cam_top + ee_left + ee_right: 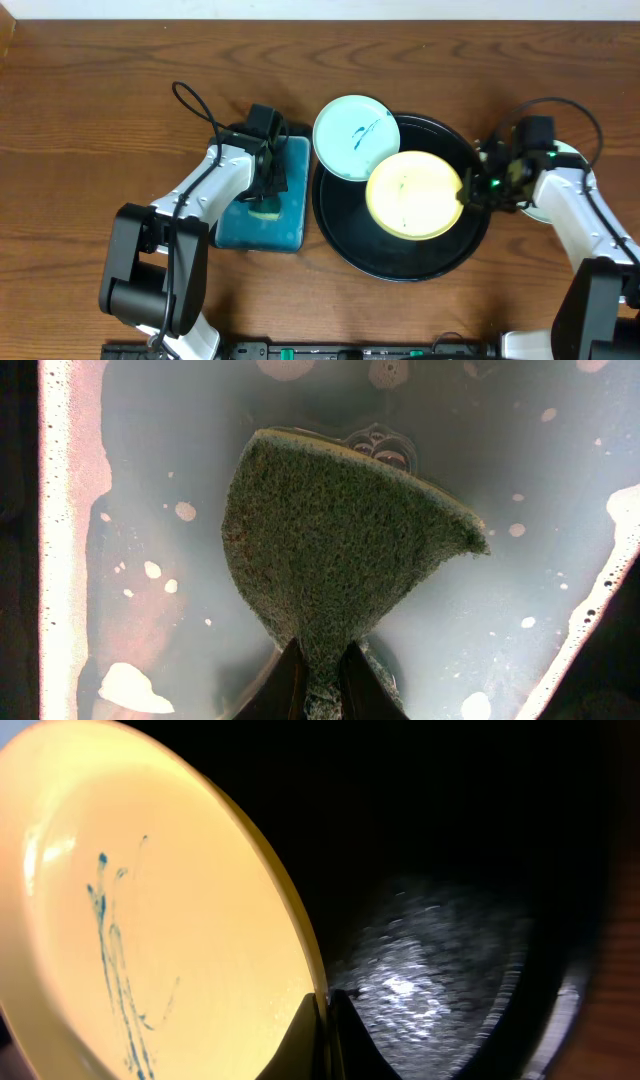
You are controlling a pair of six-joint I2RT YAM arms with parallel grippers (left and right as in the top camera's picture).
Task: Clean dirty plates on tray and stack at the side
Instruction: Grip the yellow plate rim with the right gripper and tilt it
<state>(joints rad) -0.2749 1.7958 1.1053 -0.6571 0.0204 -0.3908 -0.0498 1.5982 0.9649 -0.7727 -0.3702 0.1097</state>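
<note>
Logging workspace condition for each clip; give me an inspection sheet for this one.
Surface: wooden table.
Job's things: black tray; yellow plate over it, teal marks; mint plate, teal marks, overlapping the tray's upper-left rim; pale rim behind the right arm, possibly a third plate.
Clutter: nothing seen; only a teal basin of soapy water.
Grippers: left gripper shut on sponge in the basin; right gripper shut on the yellow plate's rim.
Cables: a black loop by each arm.
Surroundings: pale strip along the top edge.
</note>
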